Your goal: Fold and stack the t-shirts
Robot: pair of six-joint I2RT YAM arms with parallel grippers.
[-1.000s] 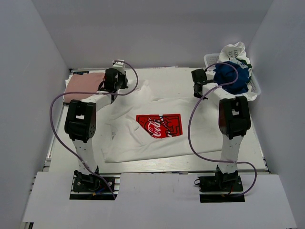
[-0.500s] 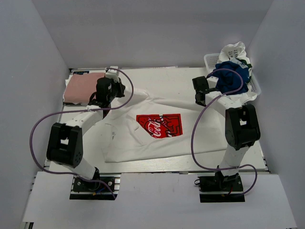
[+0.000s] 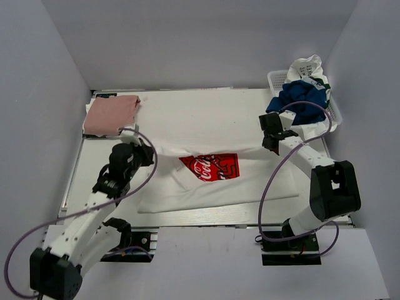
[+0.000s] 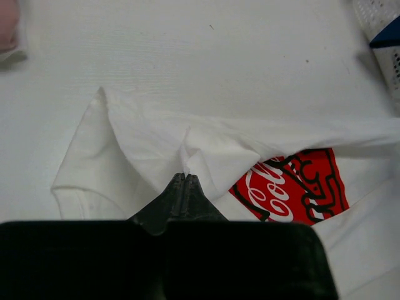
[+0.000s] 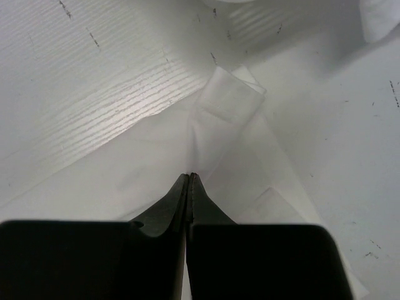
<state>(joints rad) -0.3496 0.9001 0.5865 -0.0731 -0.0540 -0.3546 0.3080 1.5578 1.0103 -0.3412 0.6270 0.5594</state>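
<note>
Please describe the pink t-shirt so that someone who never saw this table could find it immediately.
Look at the white table and go to its far left corner. The pink t-shirt lies there, folded flat. It is the only pink cloth; the white t-shirt in the middle has a red print.

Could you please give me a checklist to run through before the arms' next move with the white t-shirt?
1. Left gripper shut on the white t-shirt: ok.
2. Right gripper shut on the same shirt: ok.
3. Held edge stretched between the two grippers: ok.
4. Pink t-shirt clear of the fold path, at the far left corner: ok.
5. Layer under the lifted edge smooth: cannot tell.
</note>
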